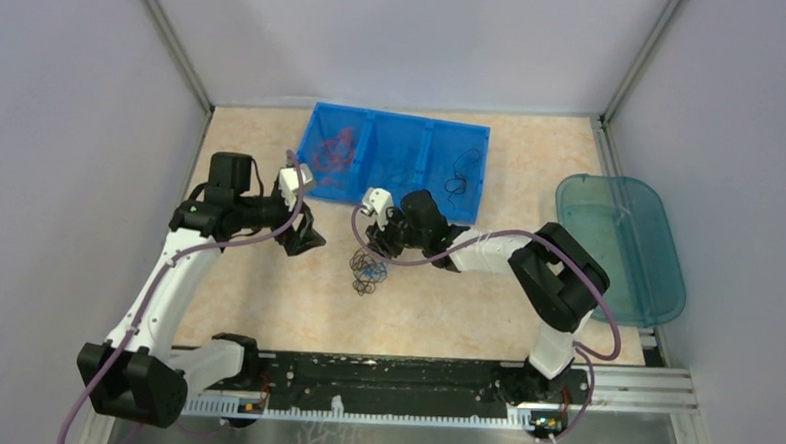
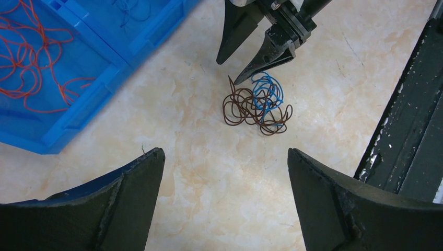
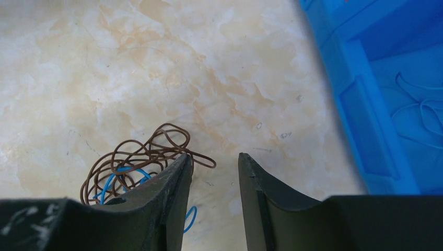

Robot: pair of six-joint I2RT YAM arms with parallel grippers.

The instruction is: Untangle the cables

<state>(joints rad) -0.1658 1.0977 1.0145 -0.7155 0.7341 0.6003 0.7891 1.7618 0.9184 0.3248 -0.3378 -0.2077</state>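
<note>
While left arm (image 1: 231, 213) hovers at 10 o'clock of the clump, left jaws wide apart and well clear of it, right arm (image 1: 488, 251) reaches in from 3 o'clock, pitched down. Right jaws stand a narrow gap apart, tips at the clump's 12 o'clock edge, one against the wires. Cables (image 1: 369, 271): brown and blue curls knotted in one loose clump on the worktop (image 1: 265, 307), 6 o'clock of the blue bin (image 1: 404, 117). Red wires (image 1: 332, 151) lie in its left compartment.

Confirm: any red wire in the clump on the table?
No, the clump shows only brown and blue strands; red wires lie in the blue bin.
</note>
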